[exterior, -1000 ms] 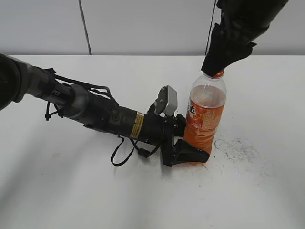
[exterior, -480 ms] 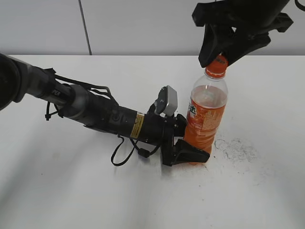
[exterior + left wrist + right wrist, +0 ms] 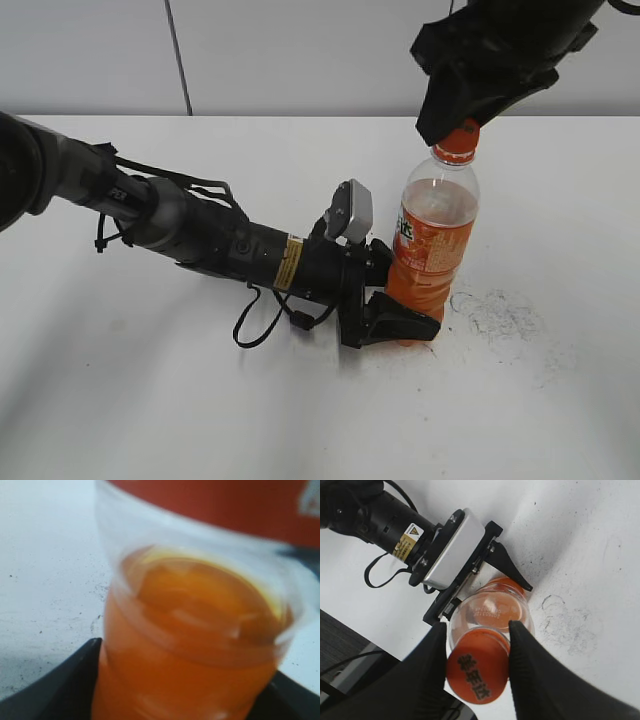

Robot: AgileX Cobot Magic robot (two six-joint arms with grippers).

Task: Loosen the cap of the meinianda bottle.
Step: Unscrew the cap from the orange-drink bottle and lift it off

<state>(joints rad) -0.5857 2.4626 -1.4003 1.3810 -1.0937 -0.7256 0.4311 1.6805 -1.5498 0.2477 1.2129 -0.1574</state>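
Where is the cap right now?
In the exterior view, the cap sits atop the meinianda bottle, right of centre, just under the right gripper, whose fingers flank it in the right wrist view.

You have a white table (image 3: 150, 400), matte, backed by a pale wall. The bottle (image 3: 430, 250) stands upright on it, right of centre. Dark scuffs and specks (image 3: 500, 315) mark the surface just right of the bottle's base; the right wrist view shows them as faint rings and smears (image 3: 570, 622) beside it.
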